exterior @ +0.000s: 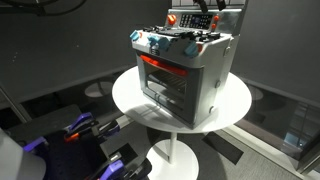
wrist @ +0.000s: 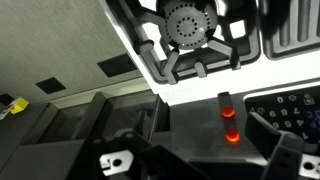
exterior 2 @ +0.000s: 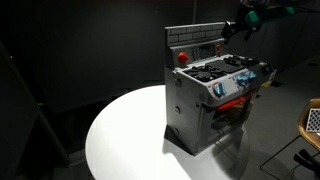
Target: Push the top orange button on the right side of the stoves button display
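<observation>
The silver-grey toy stove stands on a round white table in both exterior views. Its button display is the upright strip at the back. My gripper hovers just above and in front of one end of that strip. In the wrist view two glowing orange buttons sit one above the other on the dark panel, beside a dark centre with digits. They lie between my gripper's spread fingers, apart from them. The gripper is open and empty.
The round white table carries only the stove. A black burner grate on the stove top fills the upper wrist view. Blue knobs line the front. The surroundings are dark.
</observation>
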### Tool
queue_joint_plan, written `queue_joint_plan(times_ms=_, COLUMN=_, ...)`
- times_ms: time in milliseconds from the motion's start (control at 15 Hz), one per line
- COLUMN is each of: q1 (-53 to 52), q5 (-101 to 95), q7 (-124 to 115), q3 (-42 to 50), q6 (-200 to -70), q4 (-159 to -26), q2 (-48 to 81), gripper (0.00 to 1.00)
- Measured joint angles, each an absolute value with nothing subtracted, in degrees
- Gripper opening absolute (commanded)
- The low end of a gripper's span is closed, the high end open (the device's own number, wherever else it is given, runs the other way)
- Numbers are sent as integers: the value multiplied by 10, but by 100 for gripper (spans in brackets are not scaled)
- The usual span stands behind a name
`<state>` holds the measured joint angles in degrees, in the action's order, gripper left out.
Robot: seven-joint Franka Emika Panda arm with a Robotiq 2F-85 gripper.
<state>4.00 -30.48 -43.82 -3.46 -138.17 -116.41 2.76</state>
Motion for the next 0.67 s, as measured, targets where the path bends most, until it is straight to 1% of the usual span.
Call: queue_joint_plan(times_ms=667, q1=5, q5=-305, q7=-447, q3=11, q6=-1380, q4=-1110, q2=83, gripper=100)
